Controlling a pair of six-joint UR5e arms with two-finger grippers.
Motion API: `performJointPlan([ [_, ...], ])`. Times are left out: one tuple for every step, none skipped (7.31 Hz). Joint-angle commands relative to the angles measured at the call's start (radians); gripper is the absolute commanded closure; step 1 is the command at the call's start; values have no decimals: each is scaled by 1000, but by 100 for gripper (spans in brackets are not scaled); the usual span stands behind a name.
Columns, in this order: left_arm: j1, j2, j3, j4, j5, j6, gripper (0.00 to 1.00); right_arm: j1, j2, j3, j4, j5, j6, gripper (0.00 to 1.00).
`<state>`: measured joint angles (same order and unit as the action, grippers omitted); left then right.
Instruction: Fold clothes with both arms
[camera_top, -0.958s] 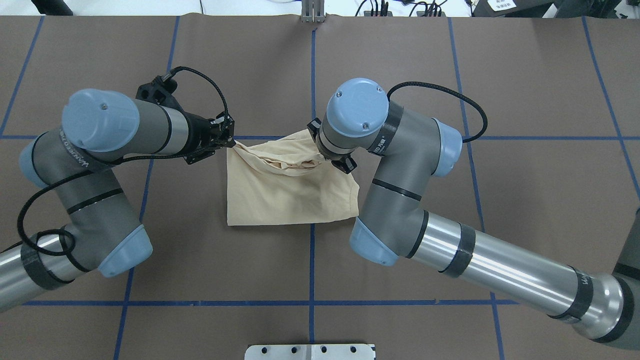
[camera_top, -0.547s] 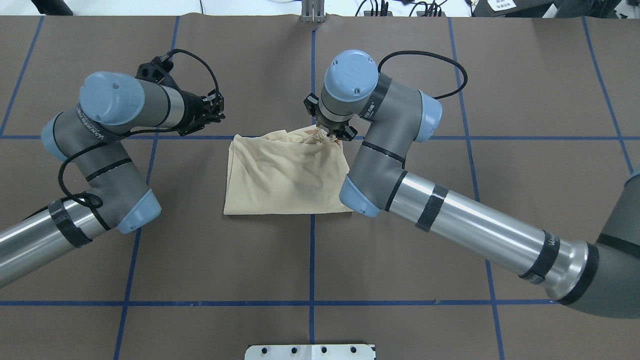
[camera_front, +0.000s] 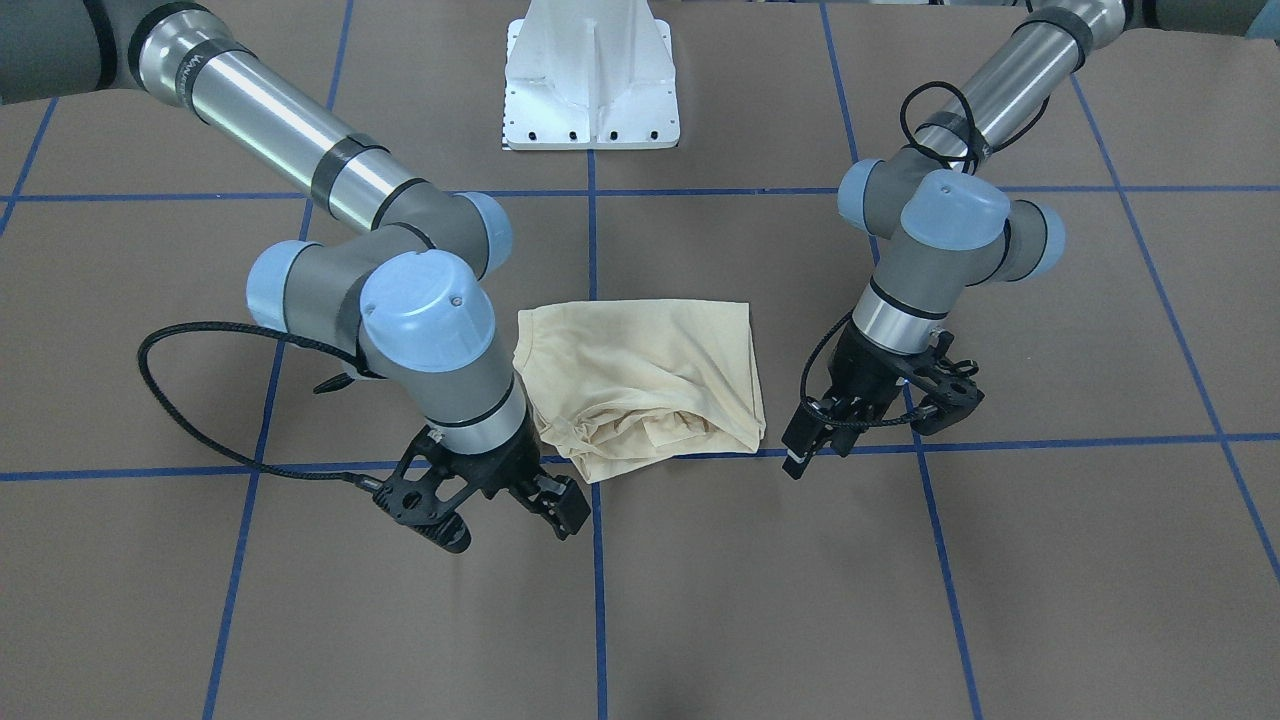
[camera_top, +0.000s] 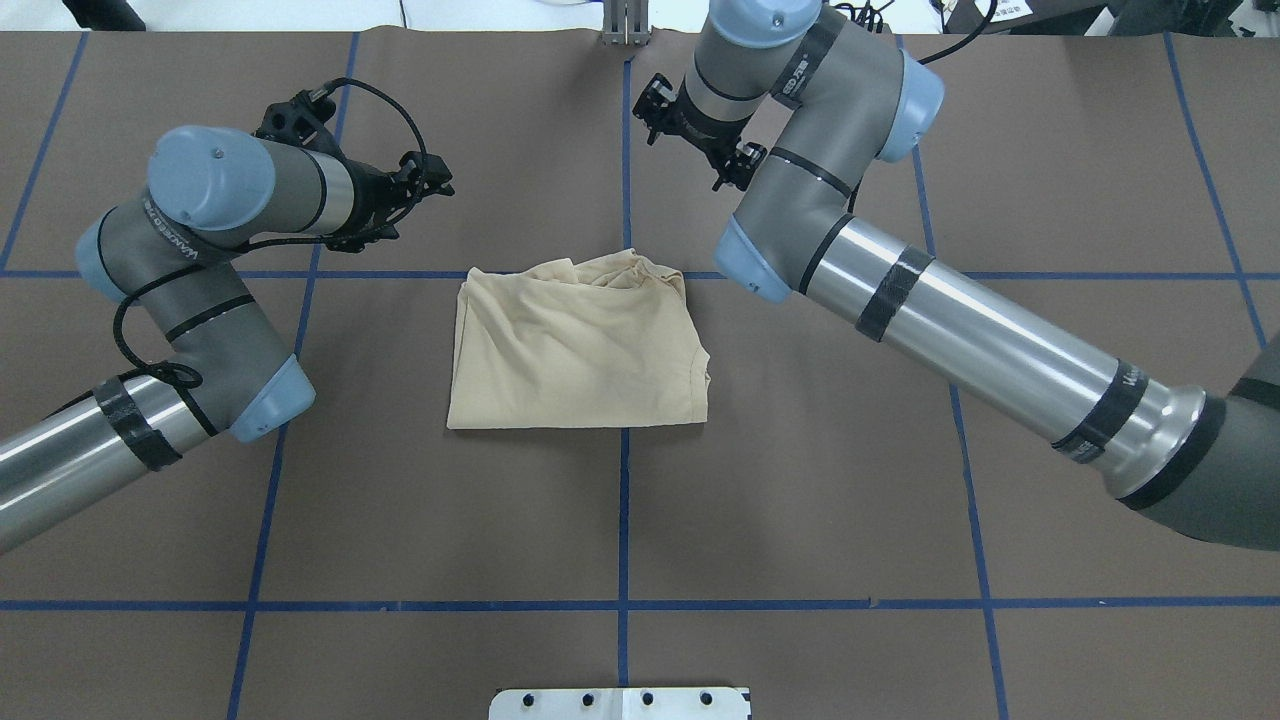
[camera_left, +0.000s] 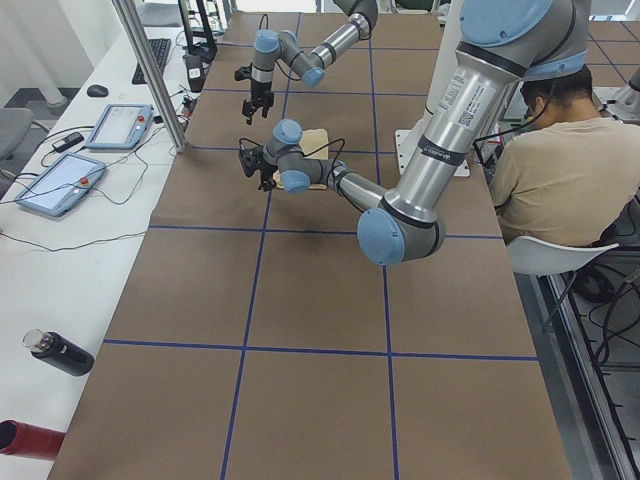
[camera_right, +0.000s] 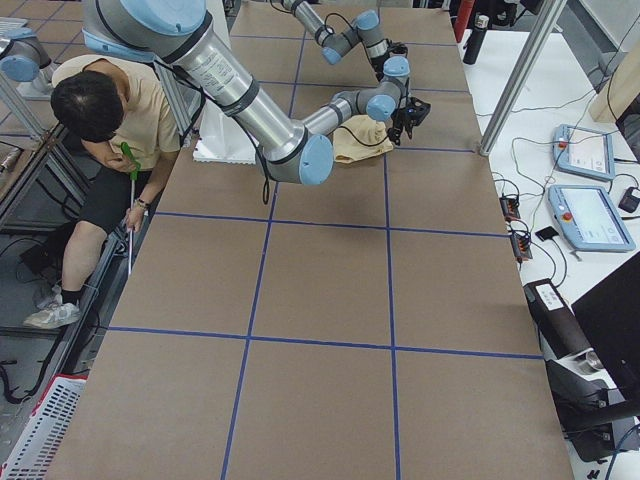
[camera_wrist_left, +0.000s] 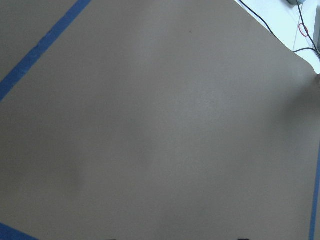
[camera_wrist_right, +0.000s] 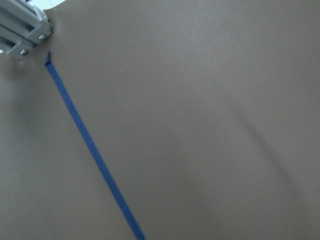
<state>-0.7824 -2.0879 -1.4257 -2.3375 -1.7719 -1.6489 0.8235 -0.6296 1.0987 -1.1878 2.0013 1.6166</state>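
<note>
Cream-yellow T-shirt (camera_top: 575, 350) lies folded squarish; one edge bunched, wrinkled.

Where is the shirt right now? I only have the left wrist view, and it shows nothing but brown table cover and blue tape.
Observer: The shirt lies folded in a rough square at the middle of the table, with its far edge bunched.
Operator: Is the left arm holding any of it?
Observer: No. The left gripper is clear of the cloth, off the shirt's far left corner, with its fingers spread and empty.
Operator: And the right one?
Observer: The right gripper is empty too, with its fingers apart. It hangs beyond the shirt's far edge and does not touch it.
</note>
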Motion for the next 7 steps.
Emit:
performJointPlan([
  [-69,29,-88,30,-52,263,0,138,-168,105,-6,126,-233,0],
  [-137,128,-181,68,-146,482,0,228,-271,134,-6,186,-414,0],
  [-250,213,-269,146,-243,761,0,325,-371,163,-6,217,-604,0],
  [-373,286,-350,252,-306,1039,0,447,-466,170,-6,270,-830,0],
  [-528,339,-372,336,-370,1301,0,589,-566,171,-6,316,-1061,0],
  [-681,366,-355,407,-449,1539,0,711,-638,173,-34,342,-1283,0],
  [-774,376,-340,476,-484,1663,0,788,-671,188,-140,359,-1464,0],
])
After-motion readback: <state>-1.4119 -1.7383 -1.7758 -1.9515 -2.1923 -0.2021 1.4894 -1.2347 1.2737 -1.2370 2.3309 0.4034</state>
